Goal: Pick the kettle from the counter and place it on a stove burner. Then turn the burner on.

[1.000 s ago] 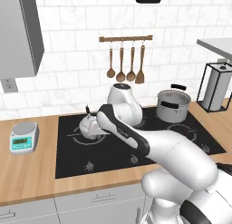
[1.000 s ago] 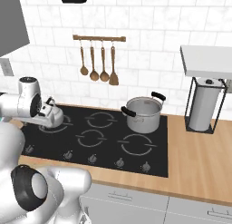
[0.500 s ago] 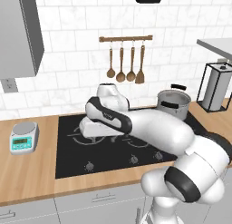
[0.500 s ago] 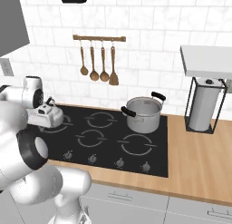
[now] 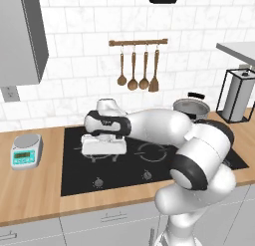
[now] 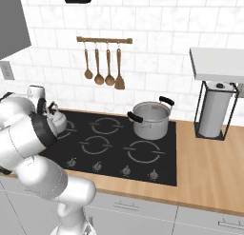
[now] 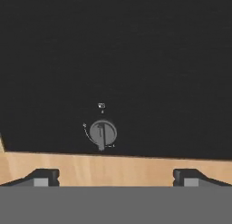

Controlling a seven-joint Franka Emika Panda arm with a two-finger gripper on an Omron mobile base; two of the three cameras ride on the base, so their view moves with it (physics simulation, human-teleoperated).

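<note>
With the kettle (image 6: 56, 121) parked on the cooktop's (image 6: 157, 170) back-left burner and the jaws spread empty above a front-edge knob (image 7: 103, 133), grabbing the wrong knob would light another burner.

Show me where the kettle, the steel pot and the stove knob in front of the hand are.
kettle (image 6: 56, 121): right base view, on its rounded silver body.
steel pot (image 6: 151, 120): right base view, on its side wall.
stove knob (image 7: 103, 133): hand view, on the knob's round face.

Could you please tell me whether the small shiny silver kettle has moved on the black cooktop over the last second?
No. In the right base view the small shiny silver kettle stays on the far-left burner of the black glass cooktop, the same way off from the steel pot.
</note>
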